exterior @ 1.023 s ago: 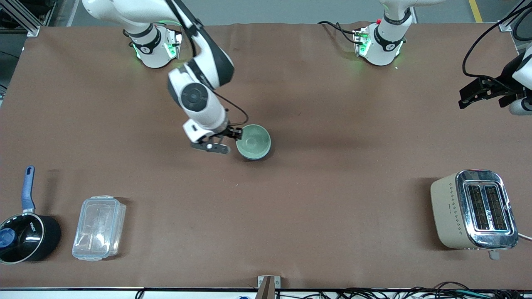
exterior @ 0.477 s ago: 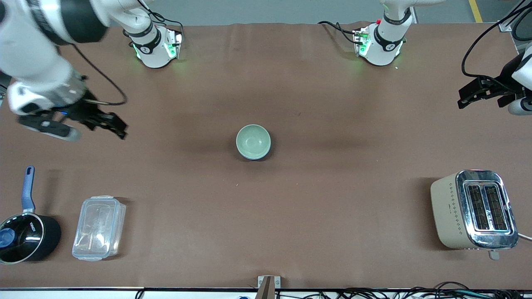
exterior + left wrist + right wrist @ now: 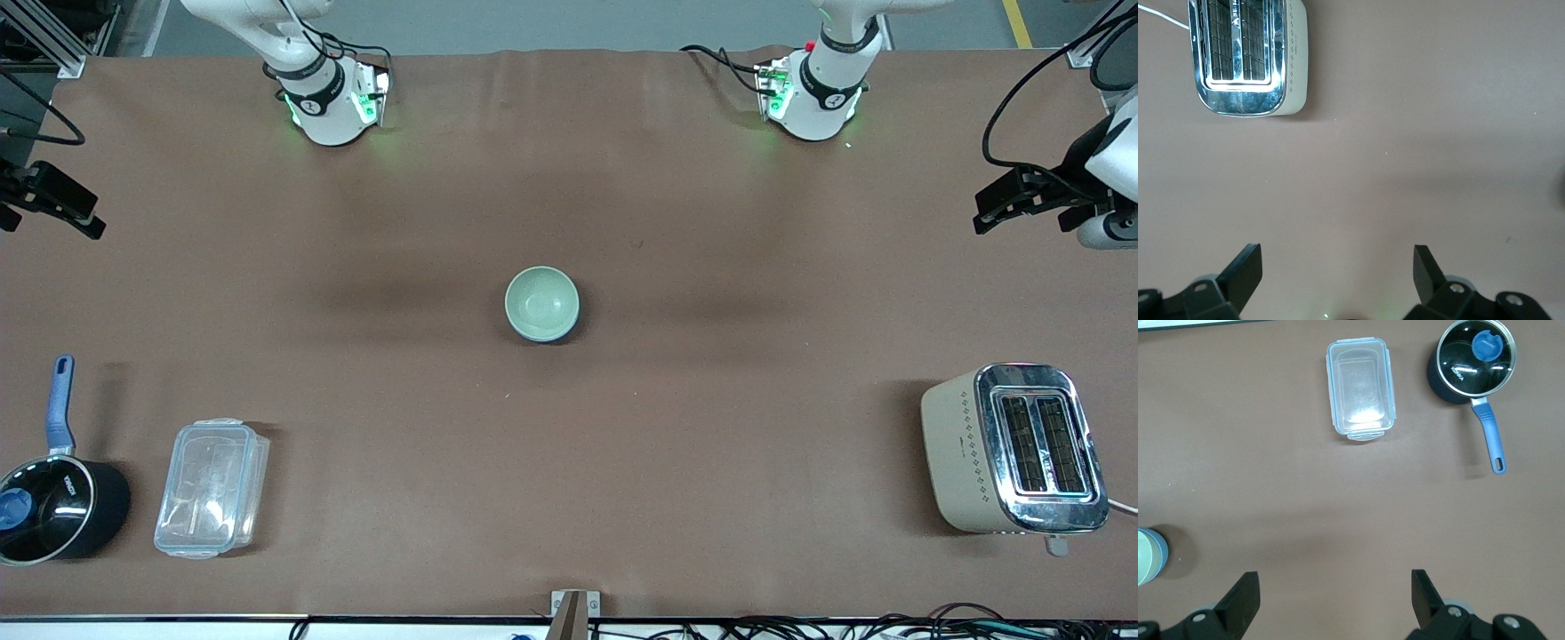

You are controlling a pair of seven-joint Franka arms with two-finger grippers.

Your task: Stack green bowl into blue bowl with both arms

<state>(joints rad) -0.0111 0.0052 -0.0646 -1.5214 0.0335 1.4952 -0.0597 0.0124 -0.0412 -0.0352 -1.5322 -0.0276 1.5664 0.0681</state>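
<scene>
- The green bowl sits inside the blue bowl, in the middle of the table; only a thin darker blue edge of the blue bowl shows around it.
- In the right wrist view the same stack appears at the edge of the picture, the green bowl with a blue wall beside it.
- No gripper touches the bowls; both are well apart from them.
- The right gripper hangs over the table edge at the right arm's end, and it holds nothing.
- Its two fingers are spread wide apart in the right wrist view (bare table shows between them).
- The left gripper hangs over the table edge at the left arm's end, also holding nothing.
- Its fingers are spread wide too, with only table surface between them.
- A black pot with a blue handle stands near the front camera at the right arm's end of the table.
- A clear plastic container with its lid on lies just beside the pot.
- A cream toaster with a shiny metal top stands near the front camera at the left arm's end of the table.
</scene>
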